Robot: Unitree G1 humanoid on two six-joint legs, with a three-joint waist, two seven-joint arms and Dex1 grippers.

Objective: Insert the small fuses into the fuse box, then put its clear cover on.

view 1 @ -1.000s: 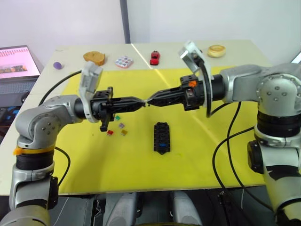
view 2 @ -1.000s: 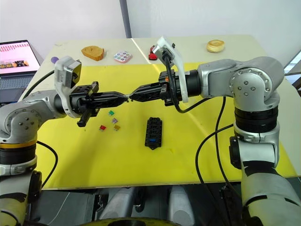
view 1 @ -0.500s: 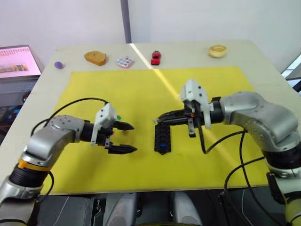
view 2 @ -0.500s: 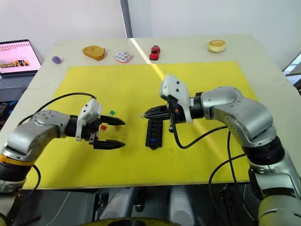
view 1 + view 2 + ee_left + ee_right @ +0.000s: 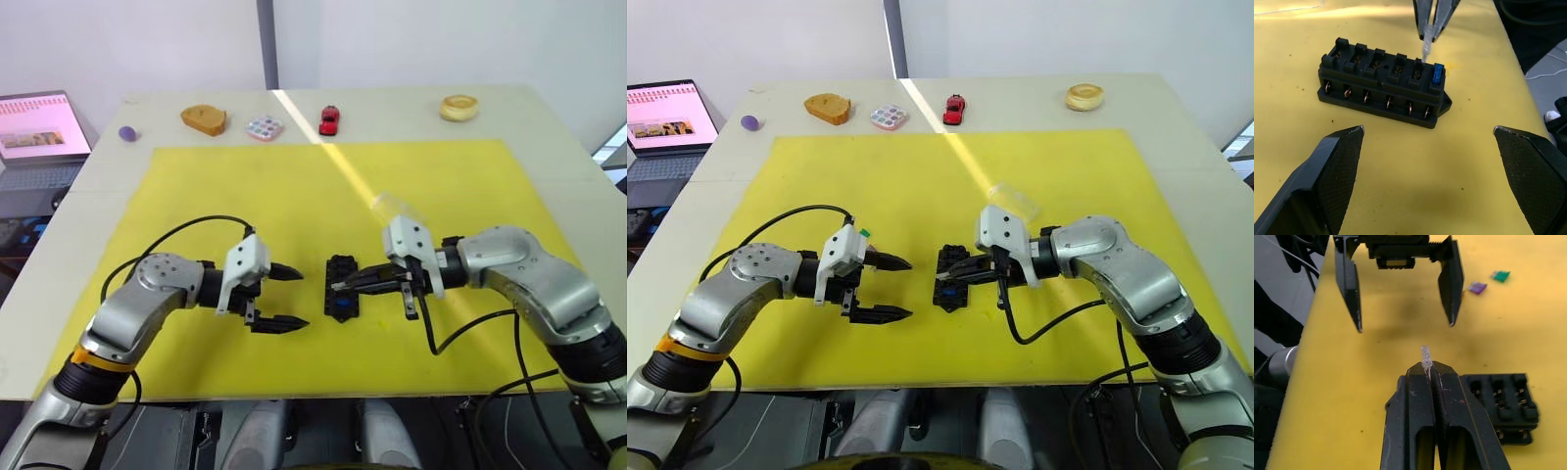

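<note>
1. Fuse box, seen from the left eye, is lying on the yellow mat near its front edge, between the two end effectors. One blue fuse is sitting in the slot at its near end. The left end effector is resting just to the left of the box, released, its fingers spread wide and pointing at the box. The right end effector is reaching in from the right, its tips over the box. The clear cover is lying on the mat behind the right wrist.

2. From the right eye, a green fuse is showing just behind the left end effector. Along the far edge of the desk a purple ball, a bread slice, a dotted disc, a red toy car and a round biscuit are lying in a row. A laptop is standing off to the left.

3. In the left wrist view, the box is lying apart from both wide-open fingers. The right end effector is clenched on a pale translucent fuse, whose lower end is still in the air above the box.

4. In the right wrist view, the translucent fuse is sticking out from the pinched tips, and a purple fuse and the green fuse are lying on the mat beyond the left end effector.
</note>
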